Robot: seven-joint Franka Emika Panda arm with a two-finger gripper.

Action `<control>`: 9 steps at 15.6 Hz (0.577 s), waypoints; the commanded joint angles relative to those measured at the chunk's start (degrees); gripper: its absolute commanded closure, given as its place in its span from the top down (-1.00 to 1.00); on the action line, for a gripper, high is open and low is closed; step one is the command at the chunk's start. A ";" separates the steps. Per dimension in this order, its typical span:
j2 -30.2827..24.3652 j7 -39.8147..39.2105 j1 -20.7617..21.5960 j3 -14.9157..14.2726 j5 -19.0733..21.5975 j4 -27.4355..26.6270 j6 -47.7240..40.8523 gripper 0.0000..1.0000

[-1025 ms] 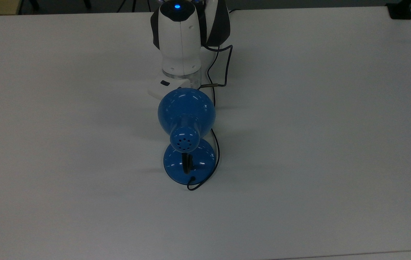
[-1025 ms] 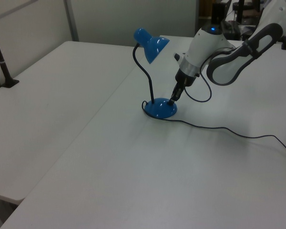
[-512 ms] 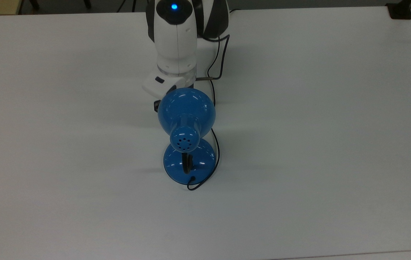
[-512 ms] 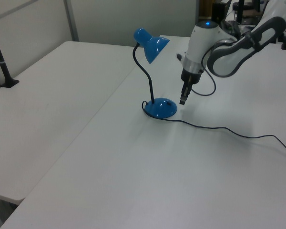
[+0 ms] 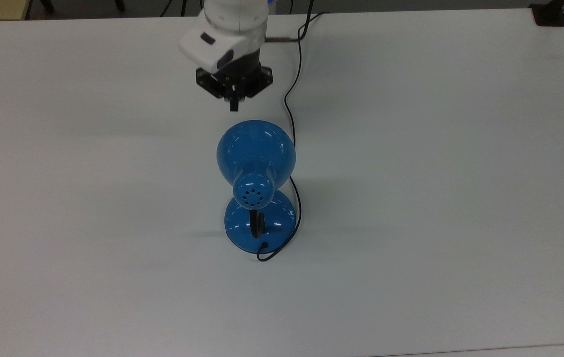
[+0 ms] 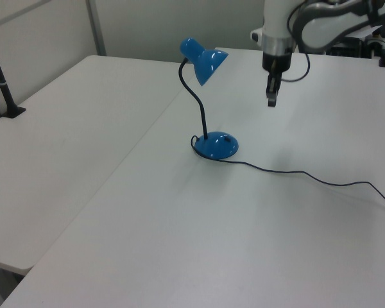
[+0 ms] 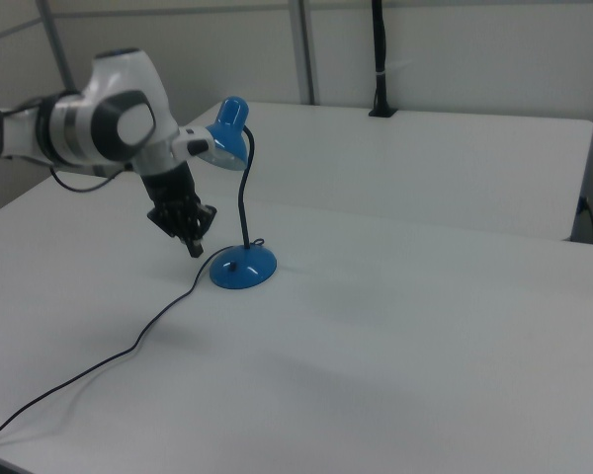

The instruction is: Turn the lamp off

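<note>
Near the centre of the top view, the glossy blue desk lamp (image 5: 256,163) with domed shade, black gooseneck and round base stands upright on the white table (image 5: 460,198). Toward the upper middle, the black two-finger gripper (image 5: 234,104) hangs clear of the lamp, fingers pressed together, holding nothing. A thin black cord (image 6: 308,174) trails rightward in the left view.

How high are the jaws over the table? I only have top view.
Observer: Left view: the gripper hangs well clear of the table.
Operator: Touching the lamp?
Observer: No. The right view shows open space between it and the lamp.
Operator: What's on the base under the shade?
Observer: Left view: a small dark spot on the base, on the arm's side. Possibly the switch.
</note>
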 commanded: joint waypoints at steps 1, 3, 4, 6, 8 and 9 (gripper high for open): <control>-1.20 2.81 0.95 -0.14 -0.17 6.66 -11.14 -1.00; -1.38 3.08 1.64 -0.06 -0.17 9.83 -15.37 -0.90; -1.38 3.43 2.43 -0.14 -0.17 11.32 -17.04 -0.76; -2.08 5.97 2.70 -0.06 -0.08 13.09 -18.72 -0.48; -3.22 6.42 2.71 -0.06 -0.08 13.18 -18.90 0.18; -3.75 6.16 2.71 -0.06 -0.08 13.10 -19.34 0.61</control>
